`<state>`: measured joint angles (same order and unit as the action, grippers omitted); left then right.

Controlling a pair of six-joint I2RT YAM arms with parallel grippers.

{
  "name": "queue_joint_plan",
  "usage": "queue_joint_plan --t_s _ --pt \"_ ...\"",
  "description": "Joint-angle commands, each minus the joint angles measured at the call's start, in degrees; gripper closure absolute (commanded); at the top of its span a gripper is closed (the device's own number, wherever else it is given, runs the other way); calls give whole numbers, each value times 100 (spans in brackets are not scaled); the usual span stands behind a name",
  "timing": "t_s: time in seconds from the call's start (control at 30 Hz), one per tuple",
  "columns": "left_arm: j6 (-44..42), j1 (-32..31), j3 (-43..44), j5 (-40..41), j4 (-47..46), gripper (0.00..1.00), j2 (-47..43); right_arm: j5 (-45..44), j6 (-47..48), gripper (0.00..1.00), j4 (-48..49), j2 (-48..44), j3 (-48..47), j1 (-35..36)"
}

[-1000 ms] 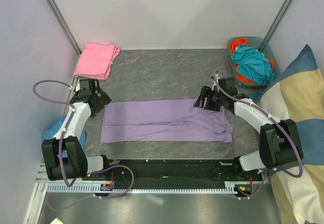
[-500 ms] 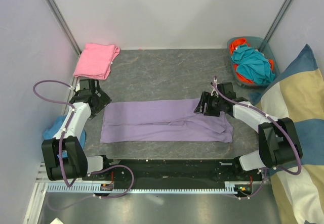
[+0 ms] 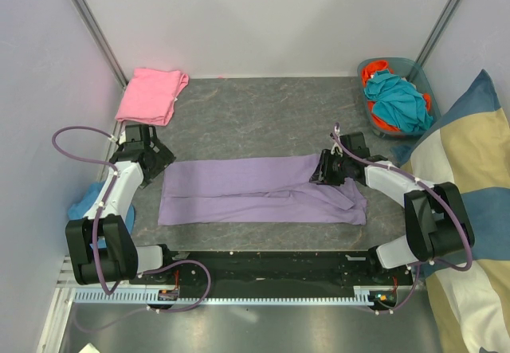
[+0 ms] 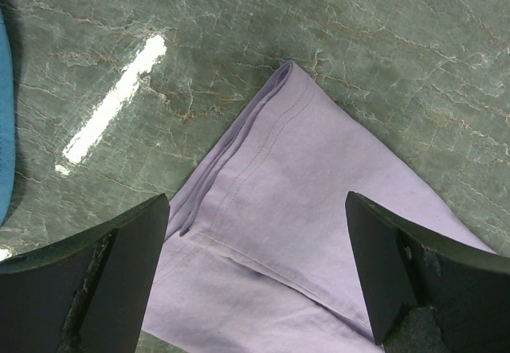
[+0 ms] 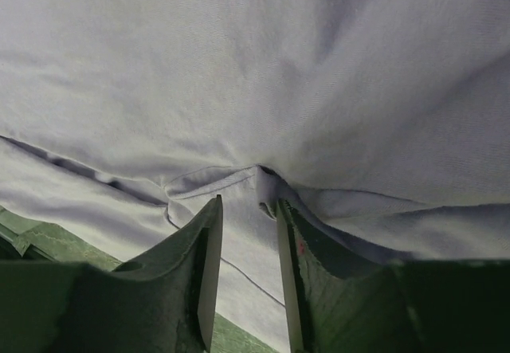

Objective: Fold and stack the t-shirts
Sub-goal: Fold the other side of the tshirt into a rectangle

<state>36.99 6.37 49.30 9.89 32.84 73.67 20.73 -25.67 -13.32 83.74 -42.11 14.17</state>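
Since a second ago the right gripper [image 3: 325,170] has come down onto the far-right corner of the lavender t-shirt [image 3: 247,190], and its jaws have drawn in. They now stand narrow, still closing around a small pucker of lavender cloth, with wrinkles running out from the fingertips [image 5: 209,249]. The lavender t-shirt lies in a long folded band on the table [image 3: 255,114], with its right end rumpled. The left gripper [image 3: 159,158] hangs above the shirt's far-left corner, jaws spread wide and holding nothing. The pink t-shirt [image 3: 150,94] lies folded beyond that same corner, well apart from the lavender one.
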Motion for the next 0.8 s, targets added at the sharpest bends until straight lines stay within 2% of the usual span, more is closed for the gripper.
queue_joint_plan --t_s 0.0,0.13,0.43,0.57,0.77 --pt "-8 22 -17 -31 -129 0 -54 -7 36 61 242 80 27 42" --pt "1 22 -26 -40 -111 0 -46 -25 36 65 269 151 27 42" --pt "-8 22 -17 -22 -111 0 -46 -60 71 81 313 247 45 42" --pt "-8 22 -17 -31 -111 0 -37 -69 71 92 304 256 36 41" --pt "-8 22 -25 -49 -111 0 -46 -43 80 100 251 178 10 33"
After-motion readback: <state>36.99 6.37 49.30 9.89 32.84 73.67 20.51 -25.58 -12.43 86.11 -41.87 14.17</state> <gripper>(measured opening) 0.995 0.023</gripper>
